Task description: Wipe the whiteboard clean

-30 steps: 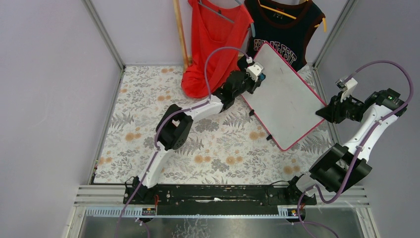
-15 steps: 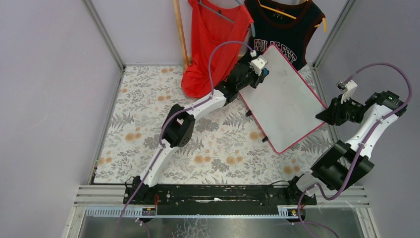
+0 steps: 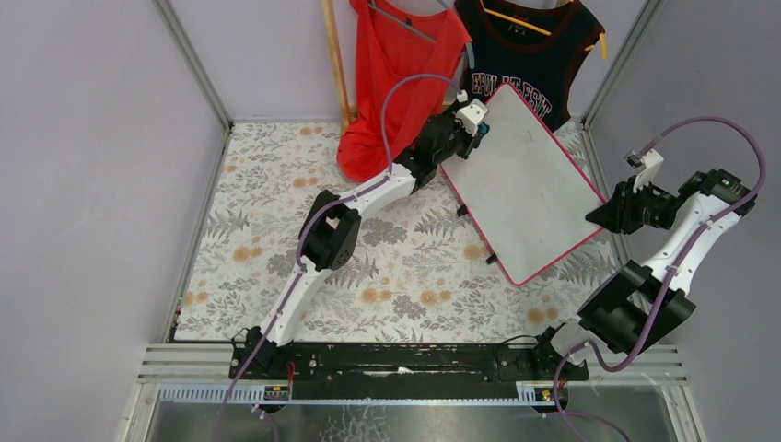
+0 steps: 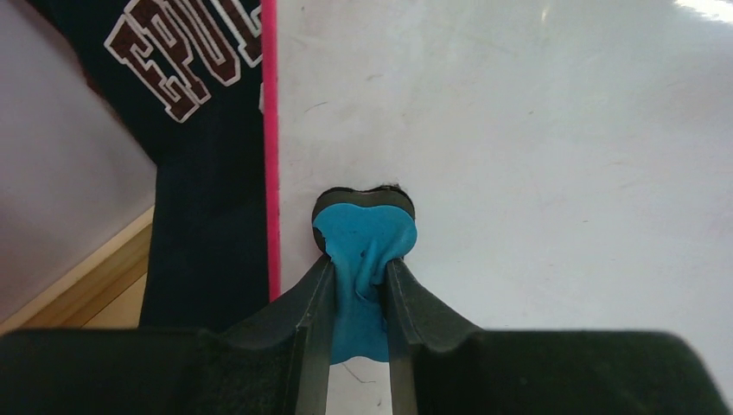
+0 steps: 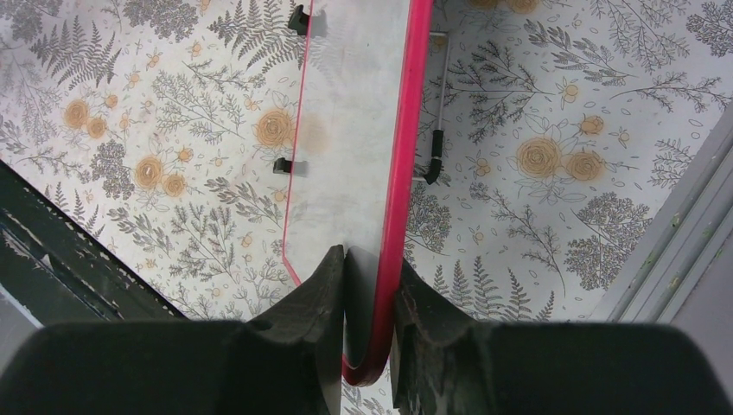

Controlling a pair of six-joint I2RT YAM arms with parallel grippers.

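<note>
My left pincer (image 4: 359, 266) is clamped on the blue eraser (image 4: 363, 225), just inside the upper-left edge of the whiteboard (image 3: 530, 189). The board's length runs lower right toward my right pincer (image 5: 370, 259), which is clamped on its rim.

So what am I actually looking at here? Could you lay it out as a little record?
Board: large white rectangular board with a thin pink-red frame; no writing visible
Left arm: left claw shut on a small blue eraser block, which is pressed to the board near its framed edge
Right arm: right claw shut on the board's pink rim, apparently steadying it
Surface: floral-patterned table
Behind: red sleeveless top and dark lettered jersey, both on hangers
</note>
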